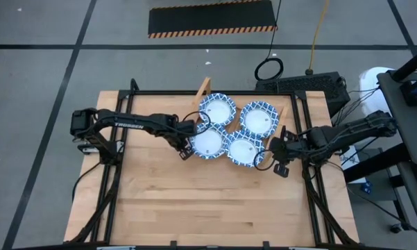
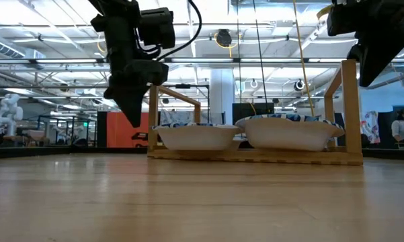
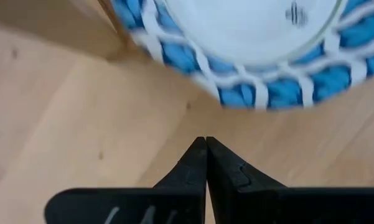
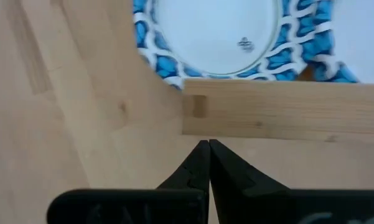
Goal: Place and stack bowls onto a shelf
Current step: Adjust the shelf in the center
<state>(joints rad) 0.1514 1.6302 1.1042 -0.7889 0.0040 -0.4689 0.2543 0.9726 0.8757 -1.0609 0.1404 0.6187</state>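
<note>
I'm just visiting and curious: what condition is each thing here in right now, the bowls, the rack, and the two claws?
Bowls: four visible from above, upright on the shelf, touching; any stacking underneath can't be judged.
Shelf: standing on the table, filled with bowls.
Left claw: shut, empty, beside the near-left bowl.
Right claw: shut, empty, just outside the shelf's side board.

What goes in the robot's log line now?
bowls: on shelf | left end effector: shut, empty, beside shelf | right end effector: shut, empty, beside shelf
</note>
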